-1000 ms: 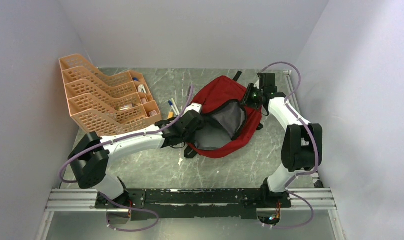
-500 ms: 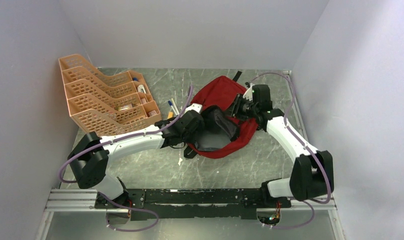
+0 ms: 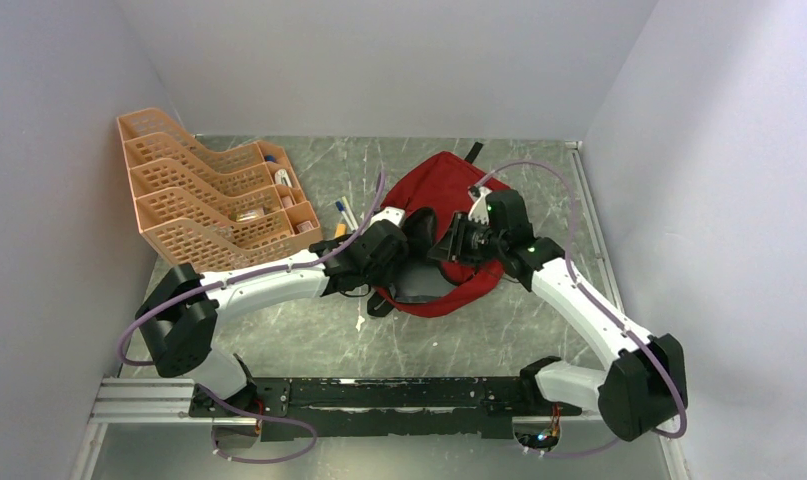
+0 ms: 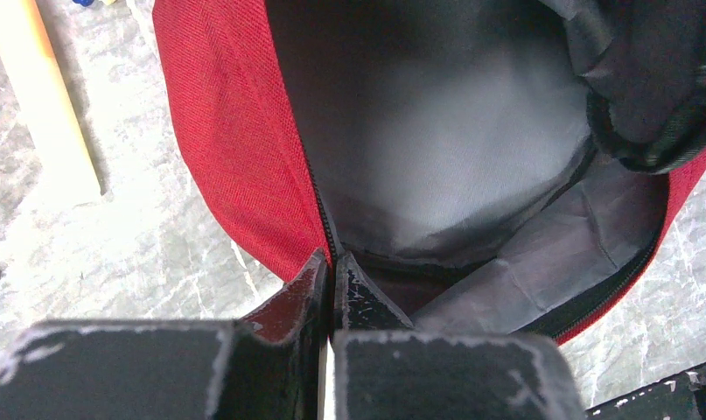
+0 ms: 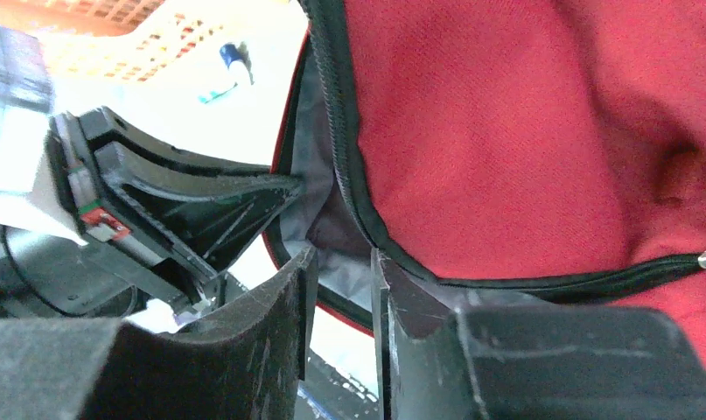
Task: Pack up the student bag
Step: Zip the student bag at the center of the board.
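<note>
A grey marbled surface carried the large red student bag, which lay directly under and between both sets of fingers. An orange tray rack stood well apart from the left fingers, on the side away from the bag. The left gripper had its fingers pressed together on the near rim of the bag's mouth, right at the black zip, with grey lining spreading out just beyond the fingertips. The right gripper had its fingers slightly open over the bag's mouth, with nothing held between them and red fabric to their right. The two grippers sat near each other, so the mouth looked only partly open. A few pens lay near the left fingers, on the rack side. The step appeared to be holding the mouth open for packing. Done well, the two grips would draw apart and slightly upward, each pinching the stiff zip seam rather than lining alone, since thin fabric could slip free.
</note>
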You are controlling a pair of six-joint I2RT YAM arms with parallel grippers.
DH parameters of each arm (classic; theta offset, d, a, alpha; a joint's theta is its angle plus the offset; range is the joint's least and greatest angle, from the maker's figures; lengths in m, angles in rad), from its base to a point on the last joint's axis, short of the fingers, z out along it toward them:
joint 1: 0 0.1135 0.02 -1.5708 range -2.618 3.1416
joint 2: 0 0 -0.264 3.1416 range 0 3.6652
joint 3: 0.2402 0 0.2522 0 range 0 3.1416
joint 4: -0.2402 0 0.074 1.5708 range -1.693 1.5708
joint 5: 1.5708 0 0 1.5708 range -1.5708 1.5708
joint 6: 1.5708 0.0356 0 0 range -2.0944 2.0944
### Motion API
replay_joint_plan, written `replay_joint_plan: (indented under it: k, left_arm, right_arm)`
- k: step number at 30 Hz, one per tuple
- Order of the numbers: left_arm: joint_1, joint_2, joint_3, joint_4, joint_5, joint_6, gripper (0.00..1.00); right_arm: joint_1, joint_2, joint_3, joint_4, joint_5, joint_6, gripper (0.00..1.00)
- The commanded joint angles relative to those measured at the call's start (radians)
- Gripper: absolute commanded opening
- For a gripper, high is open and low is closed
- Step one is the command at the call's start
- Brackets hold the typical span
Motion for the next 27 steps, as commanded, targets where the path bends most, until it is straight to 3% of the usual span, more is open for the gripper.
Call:
replay_joint_plan:
  k: [1,7,12,20,27]
  left_arm:
    - [-0.004,-0.017,0.003,-0.002,-0.002,-0.001,0.05]
    - [-0.004,-0.048,-0.043,0.003,-0.007,-0.016,0.05]
    - [-0.004,-0.061,-0.059,0.009,0.010,-0.029,0.05]
    - [-0.004,-0.078,-0.057,-0.001,-0.006,-0.027,0.05]
    - [0.006,-0.031,0.009,-0.014,-0.030,-0.017,0.05]
  right_arm:
    - [0.002,-0.071,0.116,-0.095,0.199,-0.086,0.33]
    - [0.001,-0.106,0.165,-0.004,0.515,-0.099,0.45]
    - [-0.018,0.050,0.250,0.084,0.619,-0.107,0.46]
    - [-0.067,0.349,0.397,0.049,0.362,-0.112,0.33]
    - [-0.050,0.355,0.312,0.041,0.228,-0.121,0.28]
